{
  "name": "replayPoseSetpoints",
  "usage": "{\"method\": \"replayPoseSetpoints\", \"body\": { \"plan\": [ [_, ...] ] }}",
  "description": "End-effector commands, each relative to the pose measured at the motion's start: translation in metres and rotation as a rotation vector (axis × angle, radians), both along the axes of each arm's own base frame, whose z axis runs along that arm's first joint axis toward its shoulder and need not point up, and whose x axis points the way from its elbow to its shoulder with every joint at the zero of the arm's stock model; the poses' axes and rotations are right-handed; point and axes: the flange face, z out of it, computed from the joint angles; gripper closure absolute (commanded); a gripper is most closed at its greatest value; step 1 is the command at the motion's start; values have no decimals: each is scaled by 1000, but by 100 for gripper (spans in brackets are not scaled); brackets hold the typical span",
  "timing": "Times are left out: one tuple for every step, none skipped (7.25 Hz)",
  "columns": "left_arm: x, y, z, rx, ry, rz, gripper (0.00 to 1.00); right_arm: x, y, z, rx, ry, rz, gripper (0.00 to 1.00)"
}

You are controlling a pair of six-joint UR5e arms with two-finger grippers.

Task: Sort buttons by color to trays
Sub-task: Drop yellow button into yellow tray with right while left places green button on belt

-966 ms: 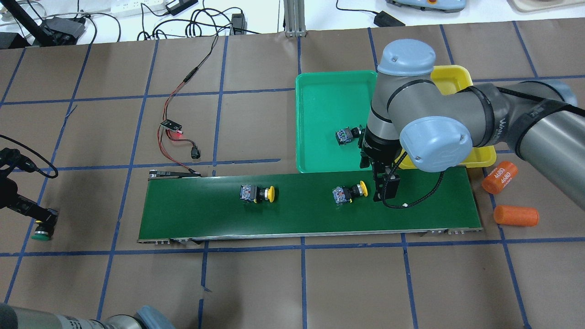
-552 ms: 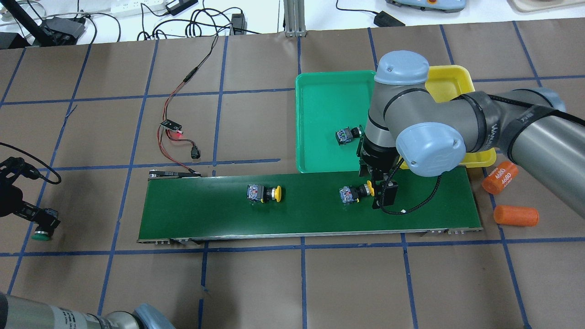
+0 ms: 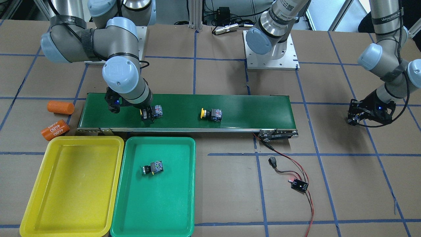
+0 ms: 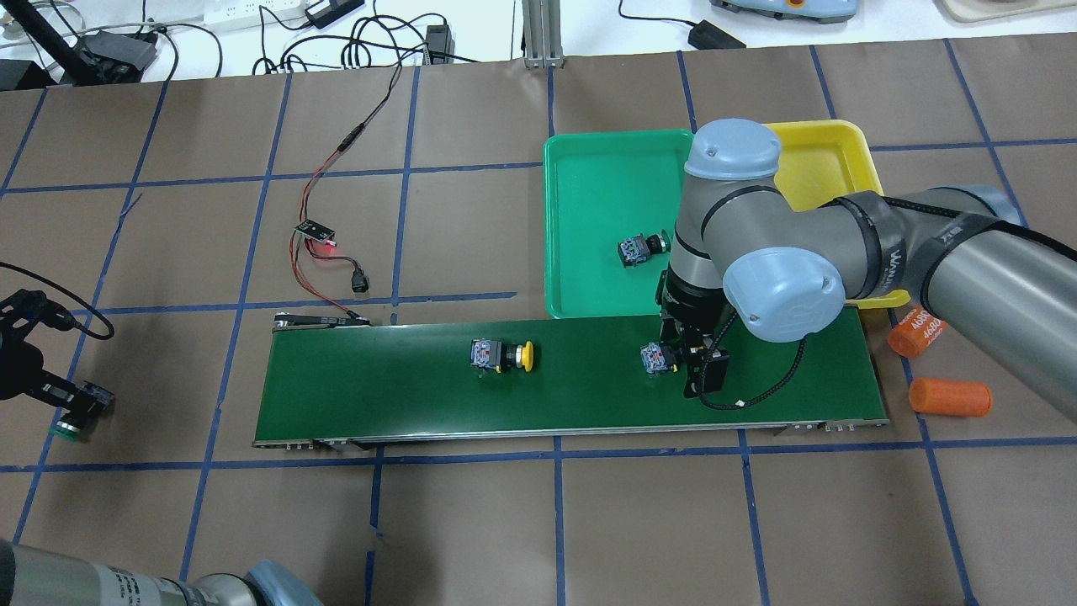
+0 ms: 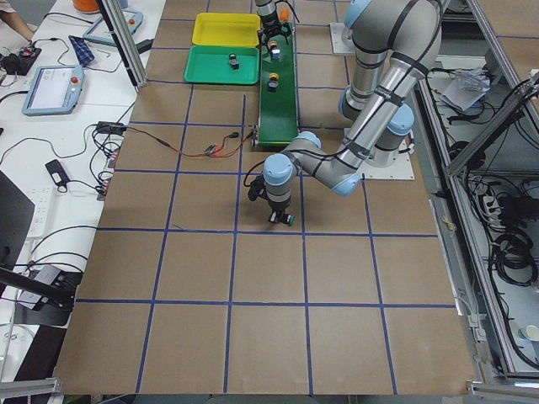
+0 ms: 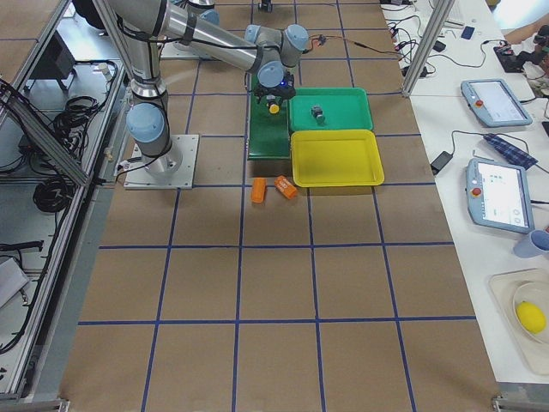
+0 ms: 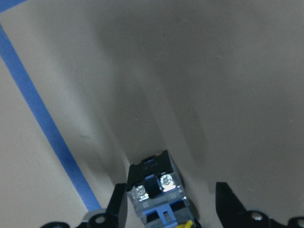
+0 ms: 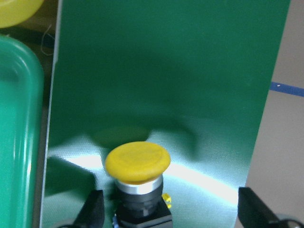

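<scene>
Worktop (image 4: 471, 522) brown, blue tape grid, belt (image 4: 379, 396) across it; pendants (image 6: 488, 102) on side bench (image 6: 539, 163). Right gripper (image 8: 173, 209) spread wide around yellow button (image 8: 137, 161) on belt; overhead hides its cap, wrist view shows it. Second yellow button (image 4: 503, 356) mid-belt. Green button (image 4: 637, 249) in green tray (image 4: 589, 168), beside yellow tray (image 3: 72, 184). Left gripper (image 7: 171, 209) straddles other green button (image 7: 156, 187) off-belt; can't tell if clamped.

I see a long dark-green conveyor belt (image 4: 379, 396) on the brown-papered table (image 4: 589, 522), two orange cylinders (image 3: 60, 107) beside one end, a small wired black circuit board (image 4: 314, 231) near the other.
</scene>
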Motion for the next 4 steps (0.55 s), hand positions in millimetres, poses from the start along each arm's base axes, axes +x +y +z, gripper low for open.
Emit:
{"method": "replayPoseSetpoints", "body": {
  "plan": [
    [-20,0,15,34,39,-63,100,-1,-3,3,-20,-5,14,100],
    [-57,-10,32,62,75,-183,100,-2,-5,7,-35,-11,61,100],
    [-97,-14,48,75,102,-272,100,-3,-10,14,-53,-6,67,100],
    [-139,-22,64,72,129,-367,100,-8,-19,36,-97,19,71,100]
  ]
}}
